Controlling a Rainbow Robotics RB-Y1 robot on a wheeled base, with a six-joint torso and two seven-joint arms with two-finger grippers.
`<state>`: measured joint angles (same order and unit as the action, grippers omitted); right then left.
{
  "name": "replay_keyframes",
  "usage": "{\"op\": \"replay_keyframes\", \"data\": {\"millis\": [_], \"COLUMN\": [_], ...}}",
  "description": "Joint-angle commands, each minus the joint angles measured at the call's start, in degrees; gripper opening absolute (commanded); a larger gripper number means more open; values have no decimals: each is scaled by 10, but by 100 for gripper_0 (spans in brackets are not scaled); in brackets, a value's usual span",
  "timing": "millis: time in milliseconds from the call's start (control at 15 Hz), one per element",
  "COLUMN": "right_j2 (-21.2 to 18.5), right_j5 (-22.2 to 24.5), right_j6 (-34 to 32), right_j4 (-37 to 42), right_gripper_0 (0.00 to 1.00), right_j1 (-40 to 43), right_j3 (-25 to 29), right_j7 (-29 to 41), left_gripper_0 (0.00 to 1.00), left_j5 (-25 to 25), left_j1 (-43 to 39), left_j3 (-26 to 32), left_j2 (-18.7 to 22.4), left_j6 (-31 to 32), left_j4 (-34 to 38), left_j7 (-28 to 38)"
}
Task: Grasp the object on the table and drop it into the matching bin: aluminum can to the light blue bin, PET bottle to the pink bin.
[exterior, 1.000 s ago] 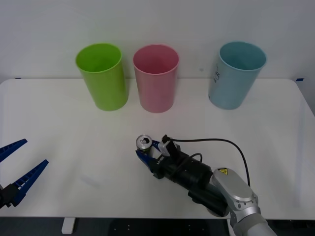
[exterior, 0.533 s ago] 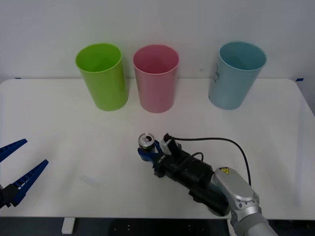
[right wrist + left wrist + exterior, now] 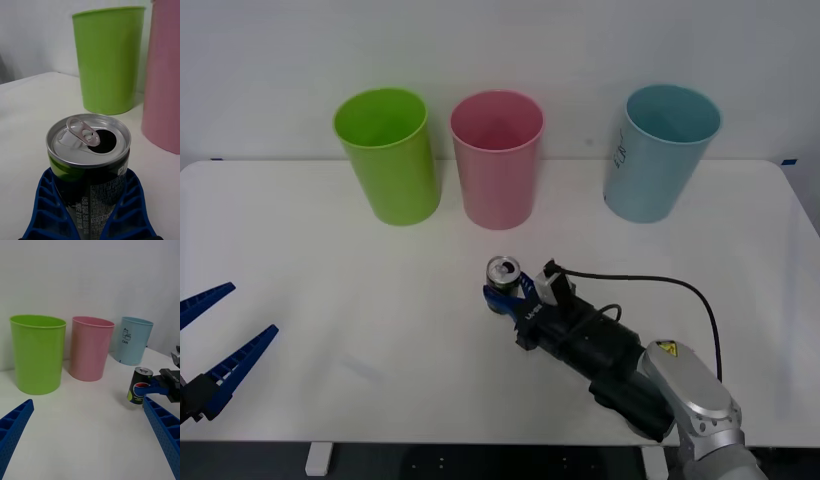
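The right gripper (image 3: 508, 297) was clamped on the aluminum can (image 3: 502, 273), its blue ribbed fingers (image 3: 127, 210) pressed against both sides of the can's lower body. The can stood upright near the middle of the table (image 3: 300, 260), its silver top with the opened tab facing up. From the left wrist view the can (image 3: 140, 385) appeared to hang slightly clear of the tabletop, though contact could not be ruled out from these views.

The three bins stood in a row along the far edge: the lime green bin (image 3: 385, 160) on the left, the pink bin (image 3: 498, 165) in the middle, and the light blue bin (image 3: 655, 155) on the right, well apart from the other two. The light blue bin (image 3: 132, 340) carried a small dark "CAN" mark on its side.

The left gripper (image 3: 220, 350) rested at the near left edge of the table, fingers spread wide and holding nothing.

The grasp looked complete, so the step in hand seemed to be the carry. The next move would call for lifting the can above the light blue bin's rim, swinging it far and to the right until it sat over the opening, and only then releasing it. The bin is much taller than the can, so enough height to clear the rim would matter most.
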<state>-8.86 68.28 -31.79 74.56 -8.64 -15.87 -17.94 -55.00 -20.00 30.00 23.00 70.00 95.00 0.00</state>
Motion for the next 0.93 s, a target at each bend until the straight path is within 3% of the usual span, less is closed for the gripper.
{"op": "replay_keyframes", "data": {"millis": [67,600,933], "right_j2": [-29,-85,-105], "right_j5": [0,0,0], "right_j6": [6,8,7], "right_j4": [52,190,236], "right_gripper_0": [0,0,0], "right_j1": [24,81,86], "right_j3": [6,91,153], "right_j7": [54,184,262], "left_gripper_0": [100,100,100], "left_j5": [0,0,0], "left_j1": [0,0,0], "left_j3": [0,0,0], "left_j2": [0,0,0], "left_j6": [0,0,0], "left_j4": [0,0,0], "left_j7": [0,0,0]}}
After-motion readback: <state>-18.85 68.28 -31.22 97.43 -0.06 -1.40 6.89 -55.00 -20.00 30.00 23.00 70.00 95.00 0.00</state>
